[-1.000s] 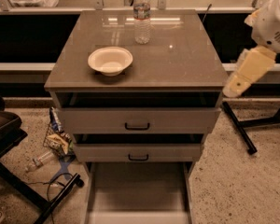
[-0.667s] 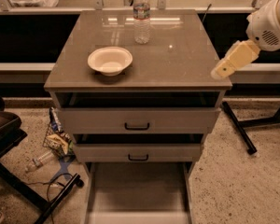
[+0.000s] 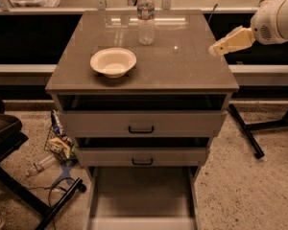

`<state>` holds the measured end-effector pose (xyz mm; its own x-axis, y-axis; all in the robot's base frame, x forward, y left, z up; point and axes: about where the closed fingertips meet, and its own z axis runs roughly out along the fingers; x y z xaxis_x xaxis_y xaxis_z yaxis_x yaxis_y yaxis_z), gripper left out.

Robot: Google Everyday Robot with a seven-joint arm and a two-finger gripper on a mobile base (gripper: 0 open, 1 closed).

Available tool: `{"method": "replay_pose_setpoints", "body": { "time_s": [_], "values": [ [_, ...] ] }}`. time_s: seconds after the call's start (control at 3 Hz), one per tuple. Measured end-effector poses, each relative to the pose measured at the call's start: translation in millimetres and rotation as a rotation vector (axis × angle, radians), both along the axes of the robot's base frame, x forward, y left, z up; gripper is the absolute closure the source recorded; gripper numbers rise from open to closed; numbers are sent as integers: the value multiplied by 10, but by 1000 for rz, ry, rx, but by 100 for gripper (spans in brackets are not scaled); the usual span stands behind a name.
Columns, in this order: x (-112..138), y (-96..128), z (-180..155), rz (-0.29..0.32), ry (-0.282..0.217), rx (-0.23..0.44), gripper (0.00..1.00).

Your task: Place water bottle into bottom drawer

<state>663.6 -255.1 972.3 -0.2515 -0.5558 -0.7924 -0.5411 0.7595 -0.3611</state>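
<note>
The water bottle (image 3: pixel 145 16), clear with a white cap and a white-and-blue label band, stands upright at the back middle of the brown cabinet top (image 3: pixel 182 66). The bottom drawer (image 3: pixel 141 198) is pulled out towards me, and its flat grey floor is bare. My gripper (image 3: pixel 217 49), a tan piece on the white arm, hovers over the right edge of the cabinet top. It is to the right of the bottle, apart from it, and holds nothing that I can see.
A cream bowl (image 3: pixel 113 62) sits on the cabinet top, front left of the bottle. Two upper drawer fronts with black handles (image 3: pixel 141 129) are slightly open. Wrappers and a small clear bottle (image 3: pixel 38 166) lie on the floor at left, beside black chair legs (image 3: pixel 57 202). A black stand leg (image 3: pixel 245 131) is at right.
My gripper has moved left, from beside the cabinet's right side to over the right edge of its top. The bottle and bowl have not moved.
</note>
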Motion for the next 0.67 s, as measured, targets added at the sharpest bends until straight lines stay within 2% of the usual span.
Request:
{"method": "replay_pose_setpoints", "body": {
  "time_s": [0.33,0.67],
  "values": [
    [0,1,0,0,0,0,0],
    [468,379,8,50,-69,137,0]
  ]
}}
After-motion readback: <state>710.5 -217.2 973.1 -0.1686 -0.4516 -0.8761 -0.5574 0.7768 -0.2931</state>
